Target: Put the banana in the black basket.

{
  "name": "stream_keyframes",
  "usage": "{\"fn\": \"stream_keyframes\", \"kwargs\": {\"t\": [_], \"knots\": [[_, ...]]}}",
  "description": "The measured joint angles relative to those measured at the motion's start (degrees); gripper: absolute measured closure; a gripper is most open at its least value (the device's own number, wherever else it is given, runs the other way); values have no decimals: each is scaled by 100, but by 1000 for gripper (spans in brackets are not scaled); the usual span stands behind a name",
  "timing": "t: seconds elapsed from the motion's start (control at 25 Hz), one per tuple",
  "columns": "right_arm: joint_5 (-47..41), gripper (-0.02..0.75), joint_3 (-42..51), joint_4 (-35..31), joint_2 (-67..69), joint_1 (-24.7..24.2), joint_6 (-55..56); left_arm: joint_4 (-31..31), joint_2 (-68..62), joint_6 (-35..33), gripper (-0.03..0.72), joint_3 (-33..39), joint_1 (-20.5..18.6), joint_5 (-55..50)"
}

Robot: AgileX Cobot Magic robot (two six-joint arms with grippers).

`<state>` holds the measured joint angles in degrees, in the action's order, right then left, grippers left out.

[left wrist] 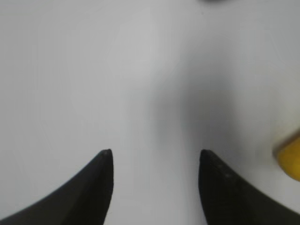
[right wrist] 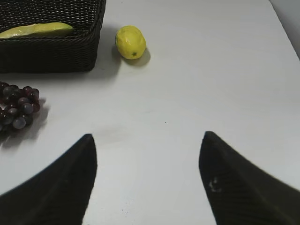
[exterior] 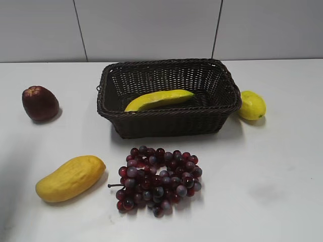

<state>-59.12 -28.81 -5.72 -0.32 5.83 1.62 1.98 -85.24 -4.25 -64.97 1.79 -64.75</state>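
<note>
1. The banana [exterior: 159,99] is lying inside the black basket [exterior: 169,125].
2. A lemon [exterior: 252,105] is sitting just beside the basket; grapes [exterior: 159,180] are lying near its front.
3. The left pincer [left wrist: 154,161] and right pincer [right wrist: 147,145] are hovering over the surface [exterior: 272,171], both spread wide, gripping nothing.

no readable text anywhere tbh, no labels, brands or numbers on anything in any of the three views

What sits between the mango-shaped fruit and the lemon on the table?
In the exterior view, the grape bunch and the black basket, holding the banana, lie between the mango-shaped fruit and the lemon.
</note>
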Motion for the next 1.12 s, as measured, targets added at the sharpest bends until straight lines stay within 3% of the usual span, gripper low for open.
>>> {"fn": "stream_keyframes", "kwargs": {"t": [0.64, 1.12], "knots": [[0, 219, 0, 0, 0, 0, 0, 350, 2561, -11, 127, 3225, 0, 726], [0, 219, 0, 0, 0, 0, 0, 513, 4865, -11, 127, 3457, 0, 744]]}}
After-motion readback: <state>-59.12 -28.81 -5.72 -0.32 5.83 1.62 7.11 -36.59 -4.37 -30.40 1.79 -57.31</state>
